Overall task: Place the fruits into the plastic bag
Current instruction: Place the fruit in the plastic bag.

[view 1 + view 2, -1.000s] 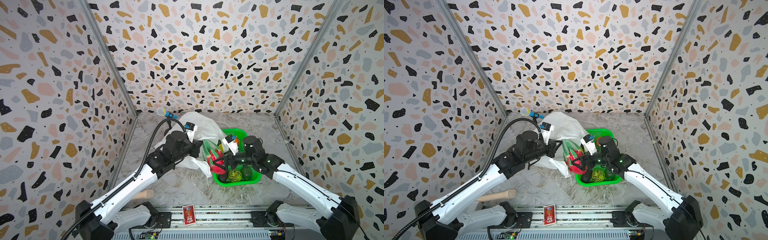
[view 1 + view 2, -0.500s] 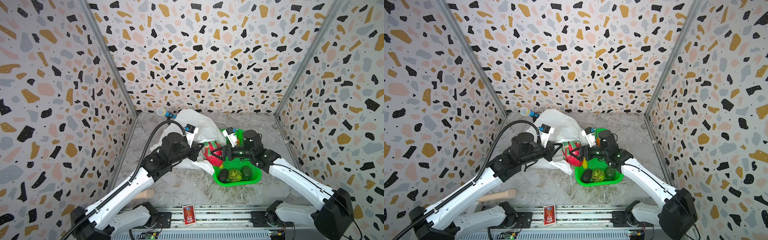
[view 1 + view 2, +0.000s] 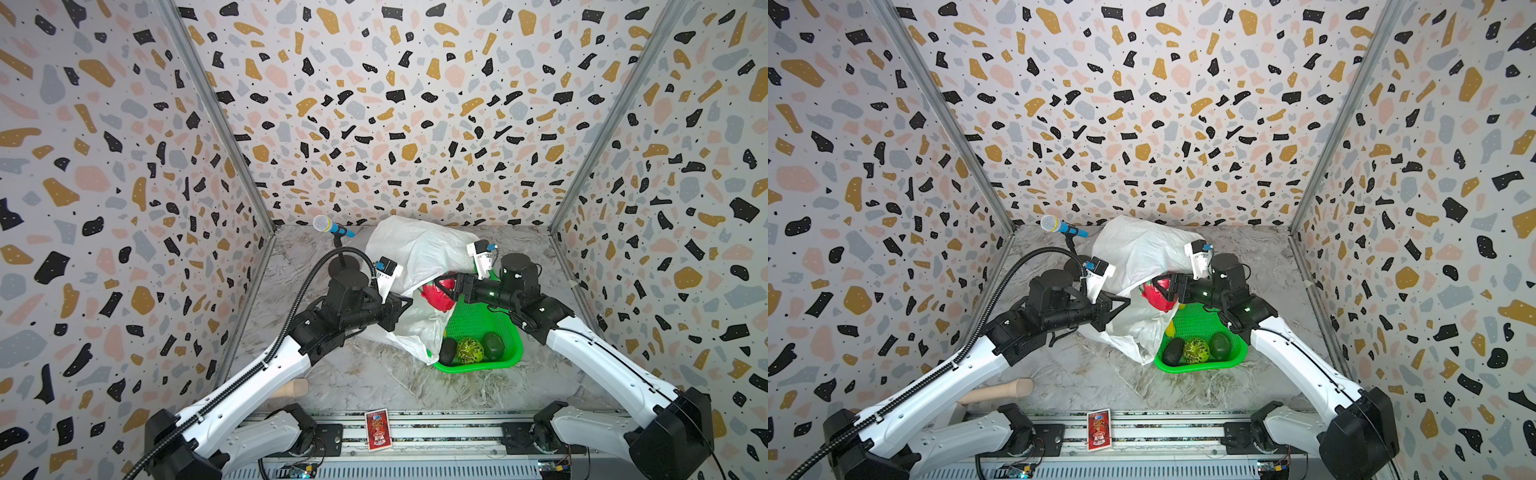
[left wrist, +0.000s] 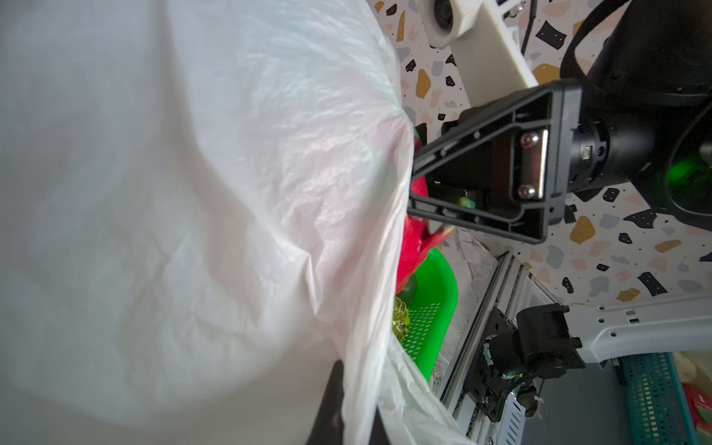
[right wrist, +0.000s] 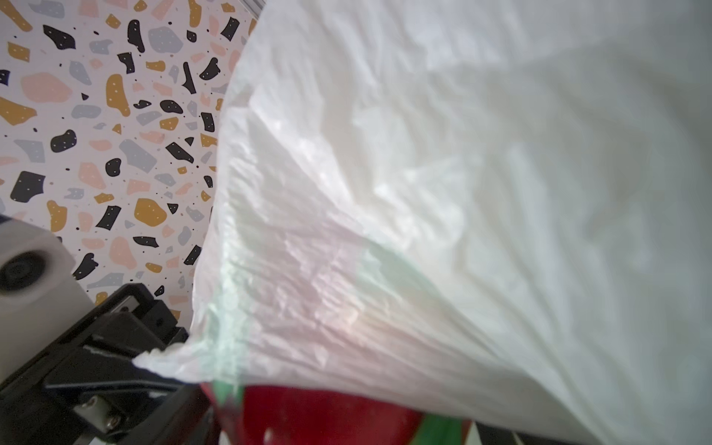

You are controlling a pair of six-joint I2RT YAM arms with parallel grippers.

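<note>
1. While the left arm's [image 3: 266, 365] jaws are pinched closed on a bunched edge of the plastic bag [image 3: 419, 257], the right arm's [image 3: 602, 365] jaws stand wide around the dragon fruit [image 3: 436, 297] and grip it across its body.
2. The dragon fruit hangs over the far end of the green tray [image 3: 515, 345], right at the bag's mouth. Whether it has passed the lip cannot be told.
3. The bag rests against the tray's far end and the side nearer the left arm, and one loose flap is draped over the tray's rim.
4. At the tray's near end lie two avocados [image 3: 448, 351] with a bumpy green fruit [image 3: 470, 350] between them. In a top view a yellow fruit [image 3: 1170, 328] peeks out at the tray's edge under the flap.
5. The bag looks thin, limp and crinkly, so it will likely sag shut or slip if only a little of it is held. The bunched rim or a handle loop is the sounder place to hold.
6. The toy fruit seems light, hard and smooth. Its leafy tips offer poor purchase, so a grip across the round middle suits it best.
</note>
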